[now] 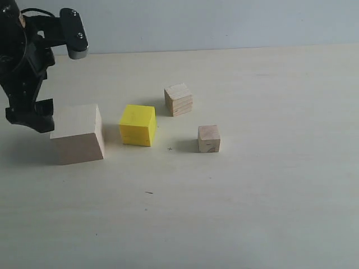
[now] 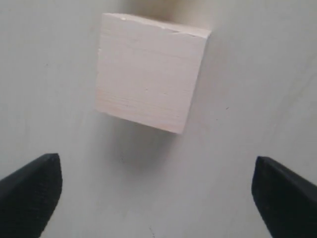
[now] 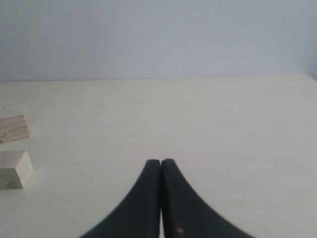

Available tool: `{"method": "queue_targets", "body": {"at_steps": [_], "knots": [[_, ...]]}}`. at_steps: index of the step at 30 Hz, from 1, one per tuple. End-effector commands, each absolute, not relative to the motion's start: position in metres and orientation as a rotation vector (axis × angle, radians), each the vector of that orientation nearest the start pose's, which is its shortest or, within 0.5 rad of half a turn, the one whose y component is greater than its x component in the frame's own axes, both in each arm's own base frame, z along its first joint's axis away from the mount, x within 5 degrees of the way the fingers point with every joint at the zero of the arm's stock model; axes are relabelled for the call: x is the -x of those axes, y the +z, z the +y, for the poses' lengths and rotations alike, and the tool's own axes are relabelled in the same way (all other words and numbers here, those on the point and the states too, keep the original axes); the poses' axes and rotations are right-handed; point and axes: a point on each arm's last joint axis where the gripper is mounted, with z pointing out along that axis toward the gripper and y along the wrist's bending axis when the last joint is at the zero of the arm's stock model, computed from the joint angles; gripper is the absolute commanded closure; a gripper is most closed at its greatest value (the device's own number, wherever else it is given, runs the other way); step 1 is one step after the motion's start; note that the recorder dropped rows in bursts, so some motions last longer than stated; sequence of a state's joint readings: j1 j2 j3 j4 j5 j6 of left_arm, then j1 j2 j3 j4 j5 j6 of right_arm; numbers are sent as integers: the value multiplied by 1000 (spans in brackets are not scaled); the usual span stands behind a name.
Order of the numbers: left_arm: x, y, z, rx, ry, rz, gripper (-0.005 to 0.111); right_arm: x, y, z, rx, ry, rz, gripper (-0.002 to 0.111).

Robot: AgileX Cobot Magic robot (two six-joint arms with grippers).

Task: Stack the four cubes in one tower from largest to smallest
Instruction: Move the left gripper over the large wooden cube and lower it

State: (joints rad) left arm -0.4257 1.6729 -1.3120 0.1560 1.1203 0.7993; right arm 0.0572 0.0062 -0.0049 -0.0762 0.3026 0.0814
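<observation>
Pale wood makes up the large cube (image 1: pixel 78 134), which sits on the counter (image 1: pixel 252 213) at the left of the exterior view. Just to its right, near but not touching, stands the yellow cube (image 1: pixel 137 125). Further right are the two small wood cubes: one (image 1: pixel 178 100) towards the back with clear grain lines, the other (image 1: pixel 208 138) nearer the front with a dark mark low on its face. All four stand singly on the counter, each apart from the others. The black left arm (image 1: pixel 25 61) hangs at the large cube's left edge. Its jaws are spread wide with the cube lying ahead of them, not between them. The right jaws are pressed together on nothing, high over bare counter, with the two small cubes off to one side. The counter is a smooth, light, cream surface with a few tiny dark specks. Behind it rises a plain pale grey-blue wall (image 1: pixel 196 22).
</observation>
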Motion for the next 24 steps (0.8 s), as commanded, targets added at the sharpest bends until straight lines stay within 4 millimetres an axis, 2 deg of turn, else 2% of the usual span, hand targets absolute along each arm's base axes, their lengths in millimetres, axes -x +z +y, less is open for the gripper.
{"method": "queue_targets", "body": {"at_steps": [1, 7, 10, 12, 19, 24], "knots": [[-329, 267, -128, -1760, 205, 2413, 1, -55, 187, 1, 32, 27, 1772, 108], [-352, 264, -122, -1768, 92, 2438, 1, -55, 187, 3, -3, 78, 1773, 108], [-368, 252, -116, -1749, -58, 2441, 1, -55, 187, 3, -3, 78, 1773, 108], [-373, 245, -114, -1766, -90, 2437, 1, -55, 187, 3, -3, 78, 1773, 108], [-379, 226, -112, -1964, -85, 2340, 1, -55, 187, 3, -3, 78, 1773, 108], [-380, 224, -110, -2078, -50, 2258, 1, -55, 187, 3, -3, 78, 1773, 108]]}}
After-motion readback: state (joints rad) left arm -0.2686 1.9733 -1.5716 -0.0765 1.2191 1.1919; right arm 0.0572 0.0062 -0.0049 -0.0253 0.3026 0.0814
